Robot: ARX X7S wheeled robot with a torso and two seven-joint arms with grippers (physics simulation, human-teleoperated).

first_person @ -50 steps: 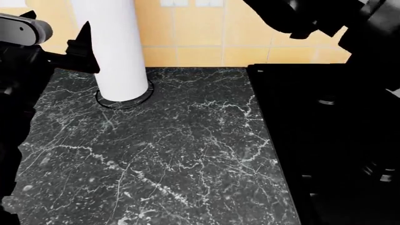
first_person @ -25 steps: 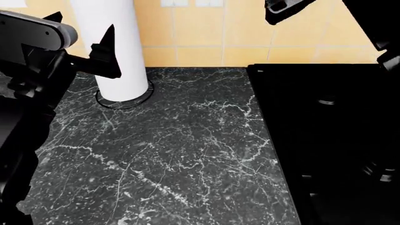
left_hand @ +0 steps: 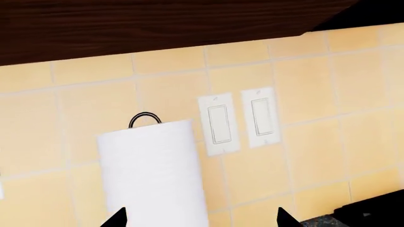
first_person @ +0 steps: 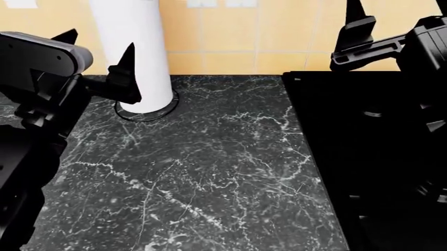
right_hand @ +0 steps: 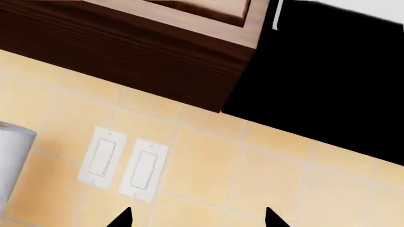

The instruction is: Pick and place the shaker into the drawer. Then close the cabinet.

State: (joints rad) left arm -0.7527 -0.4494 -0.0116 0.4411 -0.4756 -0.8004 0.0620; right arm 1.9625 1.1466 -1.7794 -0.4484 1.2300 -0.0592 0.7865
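The shaker and the drawer are out of view in every frame. My left gripper (first_person: 100, 41) is open and empty, raised above the left part of the black marble counter (first_person: 209, 157), just in front of the white paper towel roll (first_person: 136, 47). In the left wrist view the left gripper (left_hand: 201, 213) shows only two black fingertips (left_hand: 120, 218) wide apart, facing the roll (left_hand: 151, 175) and the tiled wall. My right gripper (first_person: 396, 10) is open and empty, raised over the black stove (first_person: 370, 157), fingers pointing up. In the right wrist view the right gripper (right_hand: 198, 213) faces the wall.
Two white wall switches (left_hand: 240, 120) sit on the yellow tiled wall, also in the right wrist view (right_hand: 123, 163). A dark wooden upper cabinet (right_hand: 126, 52) hangs above. The black stove takes the counter's right side. The paper towel stands on a wire holder (first_person: 146, 112).
My left gripper has moved right, closer to the paper towel roll. My right arm has swung so its gripper now points up at the wall. The head view has shifted slightly.
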